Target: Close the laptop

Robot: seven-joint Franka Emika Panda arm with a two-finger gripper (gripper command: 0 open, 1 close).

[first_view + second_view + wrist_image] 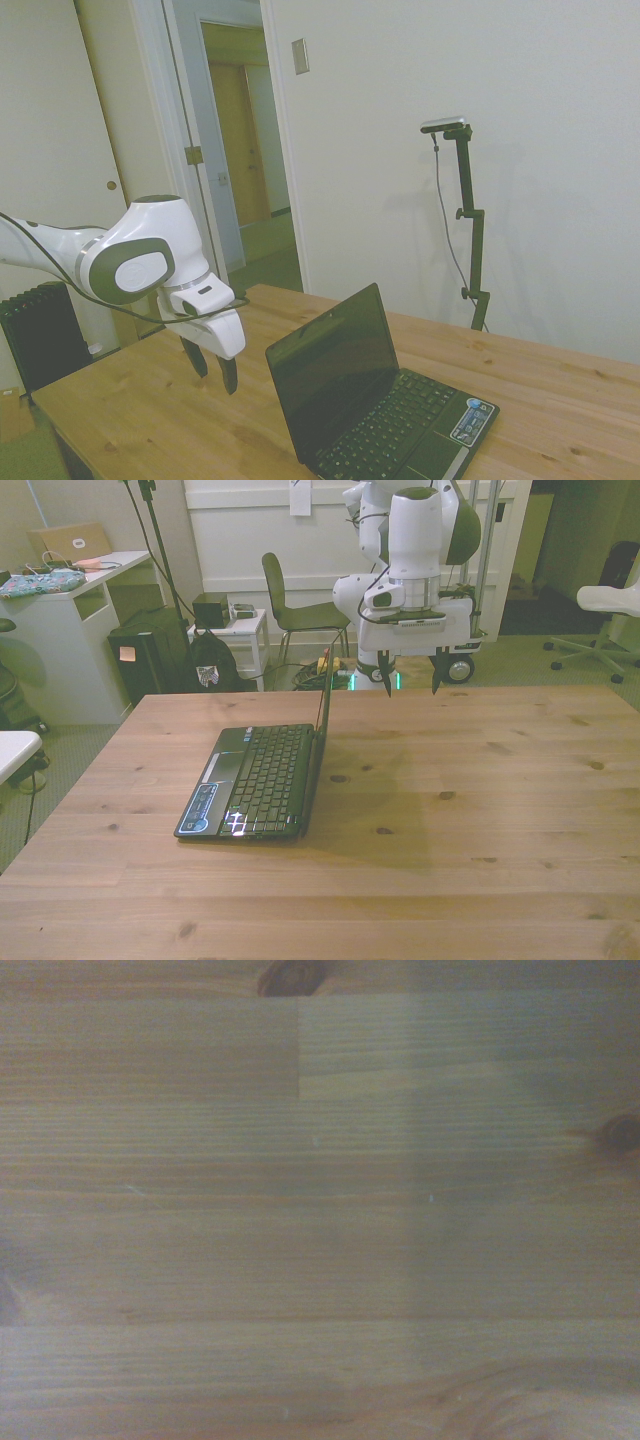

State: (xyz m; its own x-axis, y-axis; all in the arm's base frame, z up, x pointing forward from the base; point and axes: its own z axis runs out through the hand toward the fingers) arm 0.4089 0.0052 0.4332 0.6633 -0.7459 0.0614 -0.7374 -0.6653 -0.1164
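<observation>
Showing no legible writing: laptop (262, 780) stickers, tool (411, 683) spread.

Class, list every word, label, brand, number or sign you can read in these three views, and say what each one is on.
None can be read.
Stickers on the laptop palm rest, at and: print too small.
White paper on the far wall: blurred.
Note on the dark case: too small.
Bag with a white emblem: no legible letters.
Wrist view: bare wooden table, no text.
</observation>
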